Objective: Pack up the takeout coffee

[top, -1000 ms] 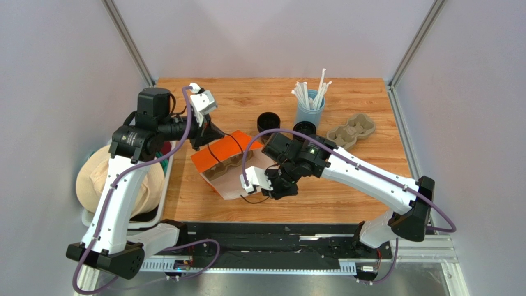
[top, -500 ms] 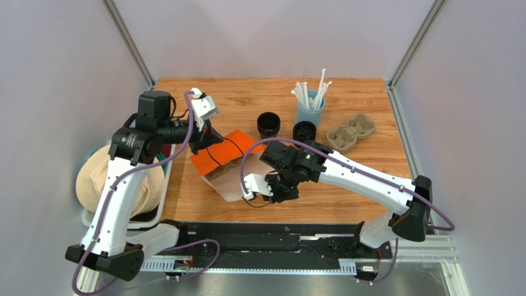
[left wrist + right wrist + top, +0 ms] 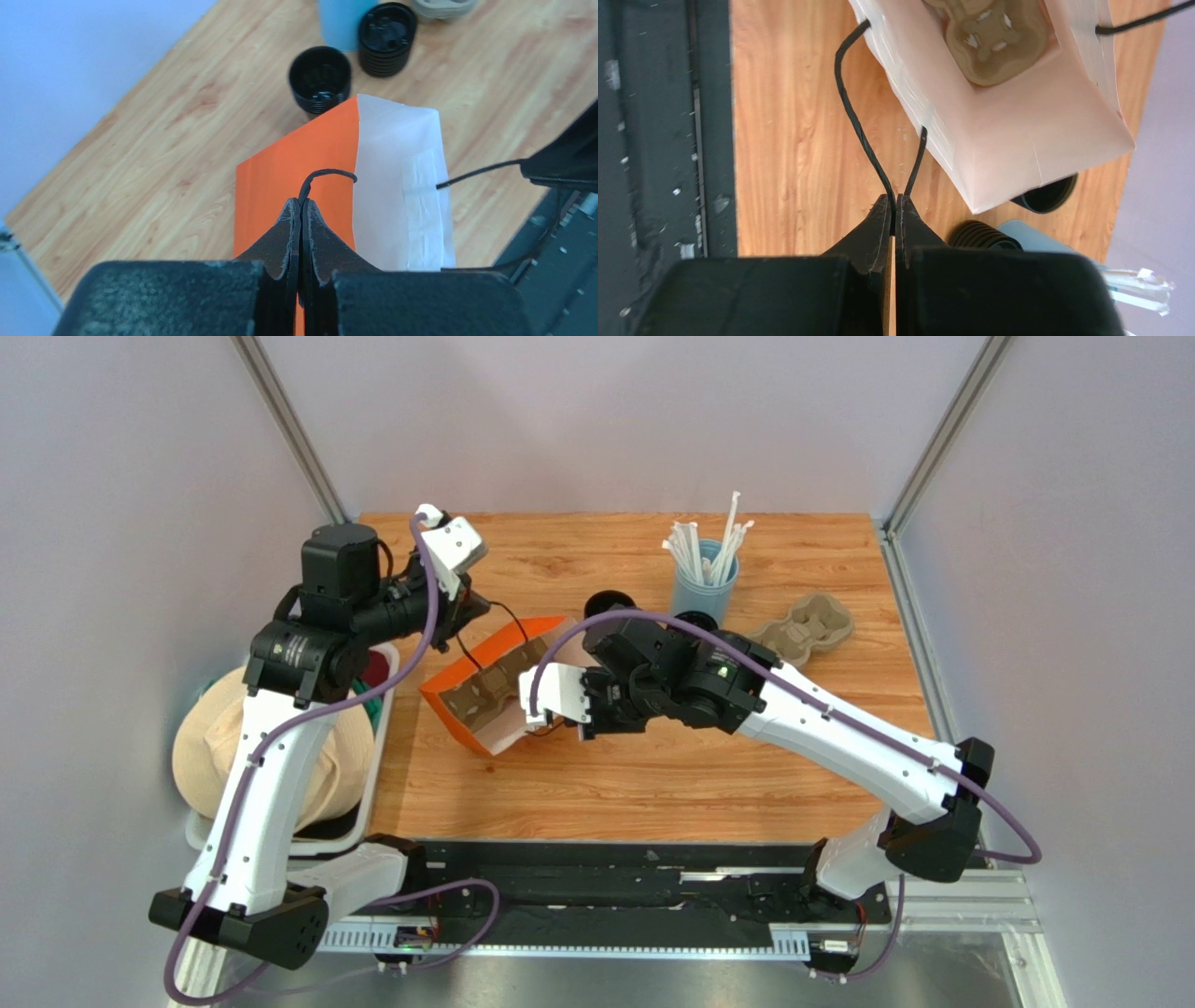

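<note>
The takeout coffee (image 3: pixel 609 604) (image 3: pixel 319 78) is a small dark open cup standing on the wood behind an orange paper bag (image 3: pixel 484 672) (image 3: pixel 295 175); in the right wrist view only its rim (image 3: pixel 1046 197) shows past the bag's corner. My left gripper (image 3: pixel 470 611) (image 3: pixel 300 203) is shut on one black string handle above the bag. My right gripper (image 3: pixel 536 725) (image 3: pixel 894 198) is shut on the other handle at the bag's near side. The bag (image 3: pixel 1018 133) hangs tilted between them, mouth spread, with a cardboard cup tray (image 3: pixel 990 35) inside.
A ribbed black lidded piece (image 3: pixel 386 38) (image 3: pixel 980 234) stands next to a pale blue cup of white straws (image 3: pixel 704 581). A second moulded tray (image 3: pixel 807 630) lies at the back right. A tan bundle in a white bin (image 3: pixel 225 742) sits off the table's left edge.
The right gripper has swung from near the front edge back toward the table's middle with its handle. The bag has lifted, shifted left and opened wider. The left gripper has drawn back slightly.
</note>
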Robot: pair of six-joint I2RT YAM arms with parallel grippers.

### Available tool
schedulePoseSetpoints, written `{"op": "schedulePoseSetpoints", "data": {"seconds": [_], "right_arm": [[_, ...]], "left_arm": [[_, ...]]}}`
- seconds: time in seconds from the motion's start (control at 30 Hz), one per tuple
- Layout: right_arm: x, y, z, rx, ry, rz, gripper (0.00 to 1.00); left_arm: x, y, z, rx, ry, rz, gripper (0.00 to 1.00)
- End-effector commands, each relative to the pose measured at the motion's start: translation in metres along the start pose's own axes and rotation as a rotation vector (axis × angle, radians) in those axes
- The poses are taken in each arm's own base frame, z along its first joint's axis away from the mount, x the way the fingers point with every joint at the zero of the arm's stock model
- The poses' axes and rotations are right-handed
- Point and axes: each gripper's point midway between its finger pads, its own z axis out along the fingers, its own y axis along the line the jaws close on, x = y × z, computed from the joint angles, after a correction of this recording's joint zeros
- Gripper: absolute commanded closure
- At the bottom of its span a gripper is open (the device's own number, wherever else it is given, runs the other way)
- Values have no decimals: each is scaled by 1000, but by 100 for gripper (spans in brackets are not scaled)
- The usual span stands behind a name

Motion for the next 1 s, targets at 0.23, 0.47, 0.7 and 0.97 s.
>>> {"op": "schedulePoseSetpoints", "data": {"seconds": [0.23, 0.47, 0.7, 0.97], "right_arm": [[-31, -85, -13, 316, -106, 168, 100], [-39, -92, -18, 304, -145, 216, 100], [-43, -91, -9, 279, -156, 235, 100], [-49, -95, -6, 285, -174, 266, 84]], "left_arm": [[-7, 63, -2, -337, -11, -41, 100], [-2, 79, -4, -430, 5, -69, 100], [5, 91, -6, -503, 22, -96, 100], [10, 104, -12, -589, 37, -112, 100]]}}
